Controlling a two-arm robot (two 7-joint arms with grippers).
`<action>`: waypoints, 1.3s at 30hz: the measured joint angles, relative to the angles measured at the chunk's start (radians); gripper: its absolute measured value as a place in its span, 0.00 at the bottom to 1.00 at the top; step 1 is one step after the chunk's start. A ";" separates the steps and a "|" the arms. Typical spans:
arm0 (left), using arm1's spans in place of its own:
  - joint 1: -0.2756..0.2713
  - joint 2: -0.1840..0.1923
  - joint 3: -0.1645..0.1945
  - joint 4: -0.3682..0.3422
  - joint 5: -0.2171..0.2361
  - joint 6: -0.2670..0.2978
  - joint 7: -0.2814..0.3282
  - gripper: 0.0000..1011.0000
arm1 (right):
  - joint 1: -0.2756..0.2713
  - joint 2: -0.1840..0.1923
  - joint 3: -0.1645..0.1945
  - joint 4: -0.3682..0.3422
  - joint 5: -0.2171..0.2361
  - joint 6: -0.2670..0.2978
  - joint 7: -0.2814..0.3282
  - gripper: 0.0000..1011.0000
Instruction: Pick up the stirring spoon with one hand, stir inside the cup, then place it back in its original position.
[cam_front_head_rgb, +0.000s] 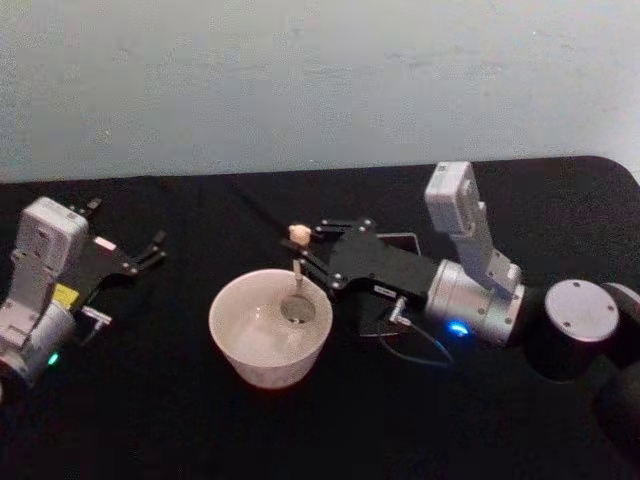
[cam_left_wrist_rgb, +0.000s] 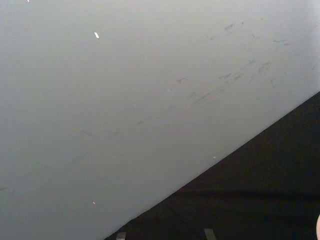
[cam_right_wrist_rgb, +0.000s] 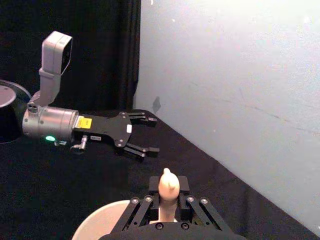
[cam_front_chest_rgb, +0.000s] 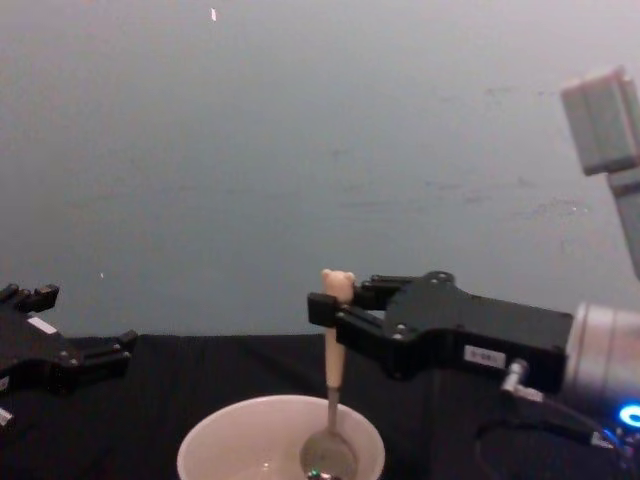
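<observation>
The off-white cup (cam_front_head_rgb: 262, 366) stands on the black table, left of centre. The stirring spoon (cam_front_head_rgb: 297, 265) stands nearly upright in it, with its grey bowl resting inside the cup and its bear head (cam_front_head_rgb: 298, 233) on top. My right gripper (cam_front_head_rgb: 304, 250) reaches in from the right and is shut on the spoon's cream handle just below the bear head. From the chest, the spoon (cam_front_chest_rgb: 332, 370) drops from the right gripper (cam_front_chest_rgb: 326, 303) into the cup (cam_front_chest_rgb: 212, 435). My left gripper (cam_front_head_rgb: 152, 250) hovers open and empty at the far left, away from the cup.
A dark square holder (cam_front_head_rgb: 408, 240) sits partly hidden behind the right gripper. A thin cable (cam_front_head_rgb: 412, 348) loops on the table under the right wrist. A pale wall runs along the table's far edge. The left gripper (cam_right_wrist_rgb: 153, 134) shows open across the table in the right wrist view.
</observation>
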 joint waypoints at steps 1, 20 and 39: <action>0.000 0.000 0.000 0.000 0.000 0.000 0.000 0.99 | -0.009 0.007 0.004 -0.011 0.005 0.002 0.001 0.21; 0.000 0.000 0.000 0.000 0.000 0.000 0.000 0.99 | -0.090 0.052 -0.016 -0.130 0.056 0.030 0.039 0.21; 0.000 0.000 0.000 0.000 0.000 0.000 0.000 0.99 | -0.007 -0.037 -0.066 -0.028 0.018 0.022 0.016 0.21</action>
